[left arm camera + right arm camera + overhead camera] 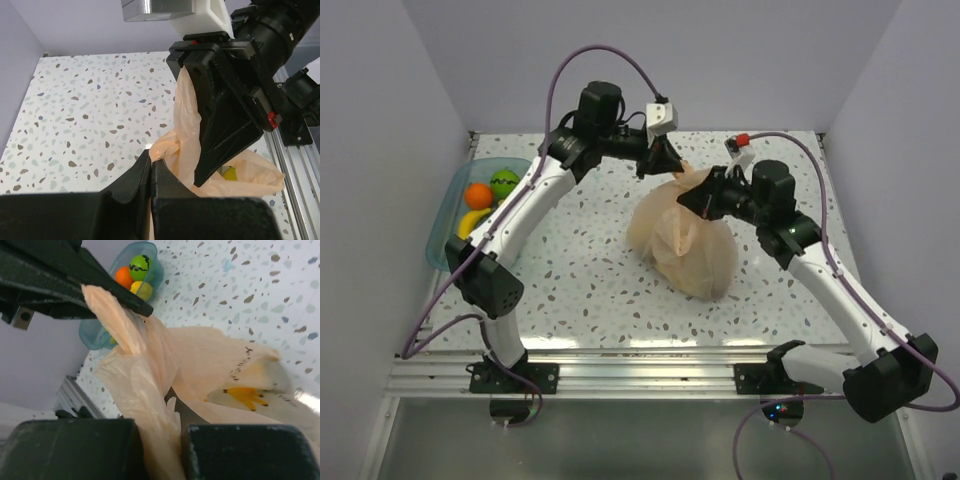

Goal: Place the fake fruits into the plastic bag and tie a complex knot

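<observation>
Tabletop (580, 290) carries the plastic bag (685, 245) at centre, neck raised; the blue tray (448, 215) at left holds fake fruits (478, 195). The left fingers (130, 187) and the right fingers (75, 450) each clamp shut on a bag handle (107, 310). Step in hand, by judgement: knot tying. Next move calls for crossing the handles.

Film of bag (685, 245) hides contents, just a blurry yellow blob (245, 396) inside. Right edge of tray (442, 235) hidden under left arm (515, 212). Neck buried between left gripper (668, 163) and right gripper (700, 195).
</observation>
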